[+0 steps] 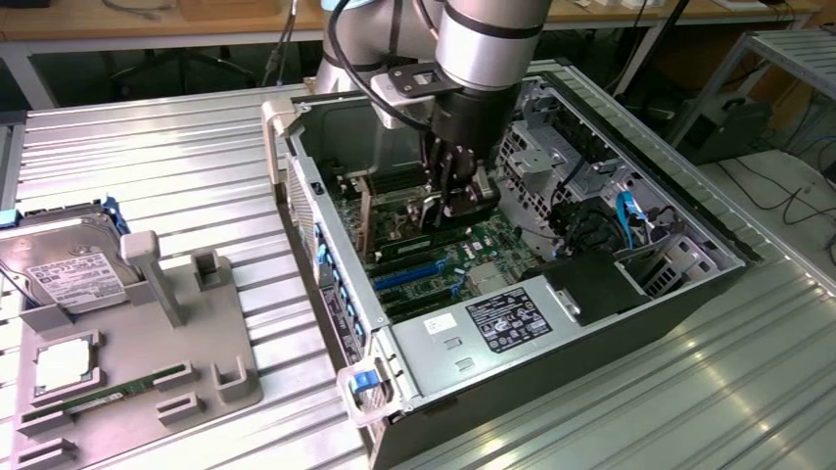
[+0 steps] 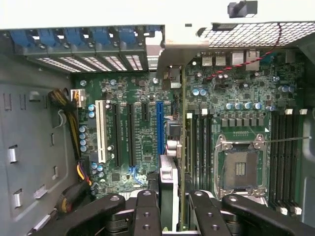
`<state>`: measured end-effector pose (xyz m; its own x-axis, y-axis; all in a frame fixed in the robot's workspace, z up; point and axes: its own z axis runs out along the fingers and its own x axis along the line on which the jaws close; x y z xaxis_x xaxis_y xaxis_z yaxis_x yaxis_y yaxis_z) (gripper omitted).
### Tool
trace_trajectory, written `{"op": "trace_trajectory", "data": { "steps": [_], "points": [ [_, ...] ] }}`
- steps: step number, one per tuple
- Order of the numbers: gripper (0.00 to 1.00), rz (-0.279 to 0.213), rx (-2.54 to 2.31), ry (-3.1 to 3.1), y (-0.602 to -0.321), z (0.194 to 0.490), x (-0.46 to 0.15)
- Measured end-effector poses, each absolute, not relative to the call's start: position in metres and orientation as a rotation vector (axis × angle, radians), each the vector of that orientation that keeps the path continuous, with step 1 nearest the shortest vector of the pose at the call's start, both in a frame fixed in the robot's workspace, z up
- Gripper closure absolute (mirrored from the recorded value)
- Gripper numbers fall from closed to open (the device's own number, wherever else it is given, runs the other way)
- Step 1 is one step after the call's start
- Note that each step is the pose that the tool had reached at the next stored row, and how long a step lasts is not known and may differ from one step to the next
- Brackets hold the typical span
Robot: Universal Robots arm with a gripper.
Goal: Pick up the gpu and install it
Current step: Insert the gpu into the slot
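Nearest us, a hard drive (image 1: pixel 66 269) on a grey tray (image 1: pixel 196 352) carries a white label (image 1: pixel 73 277) (we cannot read its print). Beyond, inside the open computer case (image 1: pixel 303 196), the gripper (image 2: pixel 174 214) has its fingers partly closed, clamping the gpu (image 2: pixel 170 179) on edge above the motherboard (image 2: pixel 142 147), just beside a blue slot (image 2: pixel 159 128).

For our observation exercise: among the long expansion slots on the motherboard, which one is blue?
The blue slot, the one lying closest to the gpu held edge-on; its neighbours are black, and the farthest slot is white.
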<state>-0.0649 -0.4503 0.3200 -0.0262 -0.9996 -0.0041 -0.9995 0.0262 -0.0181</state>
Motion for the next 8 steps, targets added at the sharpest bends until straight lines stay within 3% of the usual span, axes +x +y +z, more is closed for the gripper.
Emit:
{"op": "trace_trajectory", "data": {
  "steps": [8],
  "points": [
    [0.72, -0.016, -2.193, 2.228, -0.4547, 0.3105, -0.0658]
  ]
}}
